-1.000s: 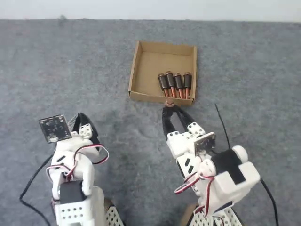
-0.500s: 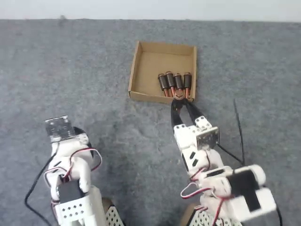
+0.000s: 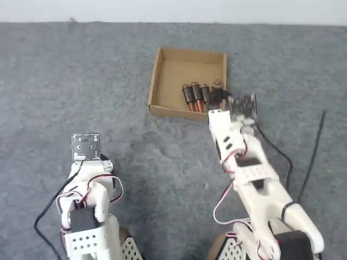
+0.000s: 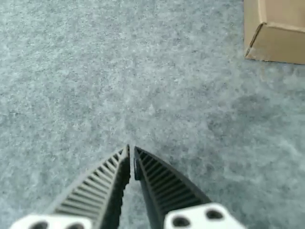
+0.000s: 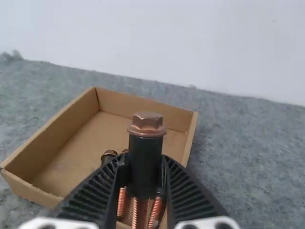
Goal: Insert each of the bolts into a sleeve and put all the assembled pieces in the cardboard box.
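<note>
The cardboard box [image 3: 179,70] lies at the far middle of the grey carpet, with four assembled pieces [image 3: 195,95] lying side by side near its front wall. My right gripper [image 5: 144,161] is shut on another assembled piece [image 5: 145,143], a black sleeve with a copper bolt head on top, held upright. In the high view this right gripper [image 3: 219,97] hangs over the box's near right corner. More copper threads and a bolt head [image 5: 108,155] lie in the box [image 5: 114,105] below it. My left gripper [image 4: 132,151] is shut and empty above bare carpet, well short of the box [image 4: 276,28].
Grey carpet [image 3: 81,81] spreads on all sides of the box, up to a white wall [image 5: 190,38] at the far edge. A black cable [image 3: 312,157] trails to the right of the right arm. The left arm [image 3: 87,184] stays folded at the near left.
The right arm has stretched forward, carrying the assembled piece from in front of the box to over its near right corner. The left arm's wrist has shifted slightly right and back.
</note>
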You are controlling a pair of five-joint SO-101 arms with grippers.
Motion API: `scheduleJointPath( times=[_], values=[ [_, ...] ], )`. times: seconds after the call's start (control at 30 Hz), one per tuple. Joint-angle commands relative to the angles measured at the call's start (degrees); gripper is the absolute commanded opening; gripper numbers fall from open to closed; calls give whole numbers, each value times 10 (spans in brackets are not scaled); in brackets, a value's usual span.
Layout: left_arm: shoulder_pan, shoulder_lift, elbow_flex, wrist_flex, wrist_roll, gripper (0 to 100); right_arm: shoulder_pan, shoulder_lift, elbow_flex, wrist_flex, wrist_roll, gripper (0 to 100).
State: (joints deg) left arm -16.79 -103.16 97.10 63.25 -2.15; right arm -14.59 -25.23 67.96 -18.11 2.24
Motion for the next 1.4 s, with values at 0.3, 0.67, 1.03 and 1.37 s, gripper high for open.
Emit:
scheduleJointPath(
  times=[0.3,0.67,1.03,1.37],
  values=[
    [2,-11,-6,5,-7,11,11,143,-388,336,8,6],
    [1,-11,-6,5,-7,11,11,387,-634,487,6,8],
    [1,-11,-6,5,-7,11,11,514,-705,505,6,12],
    [1,-11,-6,5,-8,11,10,511,-705,505,6,136]
  ],
)
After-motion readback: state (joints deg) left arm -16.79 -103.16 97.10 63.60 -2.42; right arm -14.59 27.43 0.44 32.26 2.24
